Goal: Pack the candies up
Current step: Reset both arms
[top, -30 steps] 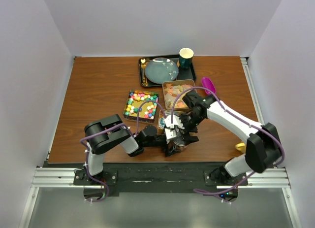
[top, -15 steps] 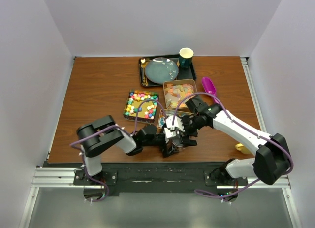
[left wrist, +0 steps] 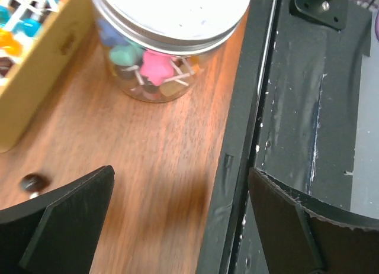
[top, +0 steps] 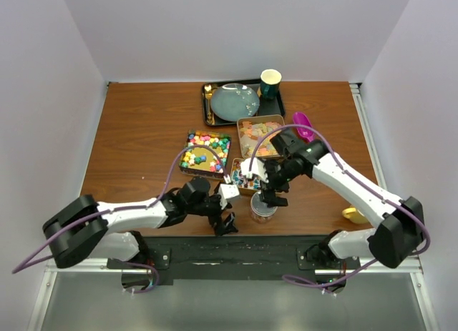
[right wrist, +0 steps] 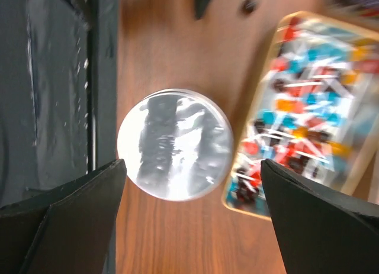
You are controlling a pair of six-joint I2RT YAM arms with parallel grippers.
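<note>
The left arm [top: 129, 213] lies low, stretched in from the lower left of the overhead frame; the left hand [top: 225, 214] is near the front edge of the desk [top: 136, 138], fingers spread wide with nothing between them, just left of a glass jar [top: 263, 211]. The right arm [top: 351, 184] bends in from the lower right, and the right hand [top: 271, 194] points down above the jar's silver lid [right wrist: 173, 145], fingers wide apart, gripping nothing. The candies [top: 205, 149] fill three open tins [top: 184, 164] at frame centre: bright pieces, pale gummies [top: 256, 136], and lollipops beside the jar; more show through its glass
</note>
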